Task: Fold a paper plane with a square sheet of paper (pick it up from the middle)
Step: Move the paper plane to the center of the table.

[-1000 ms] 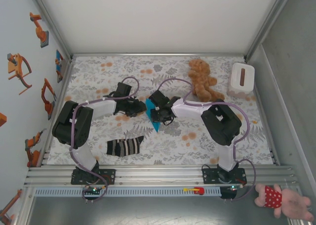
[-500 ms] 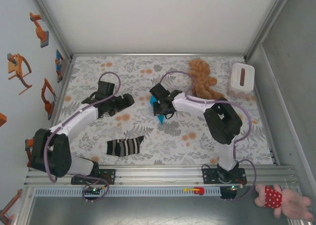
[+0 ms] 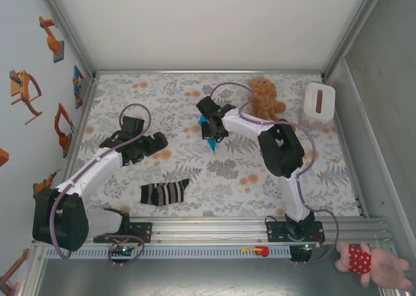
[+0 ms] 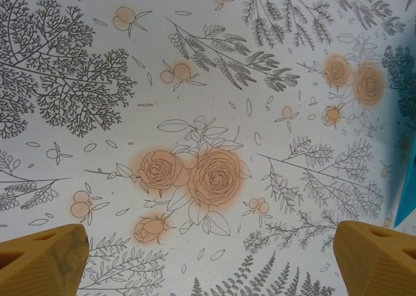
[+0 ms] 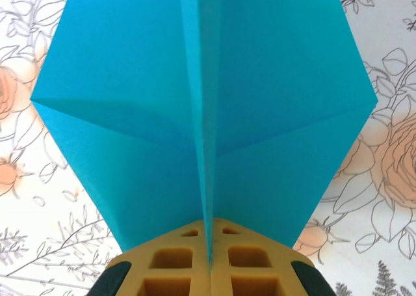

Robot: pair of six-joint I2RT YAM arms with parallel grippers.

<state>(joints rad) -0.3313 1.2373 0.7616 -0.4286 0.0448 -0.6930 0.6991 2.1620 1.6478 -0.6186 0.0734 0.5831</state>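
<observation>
Right wrist: right gripper (image 5: 208,262) is clamping paper plane (image 5: 279,107) at its crease; left gripper (image 4: 211,257) is gaping empty, apparently above table (image 4: 97,146), left side.

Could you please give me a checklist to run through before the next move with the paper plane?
1. Right tool shut on the centre crease of the paper plane: ok.
2. Left tool open, holding nothing: ok.
3. Left tool apart from the paper plane: ok.
4. Striped sock away from both tools: ok.
5. Right arm clear of the teddy bear: cannot tell.
</observation>
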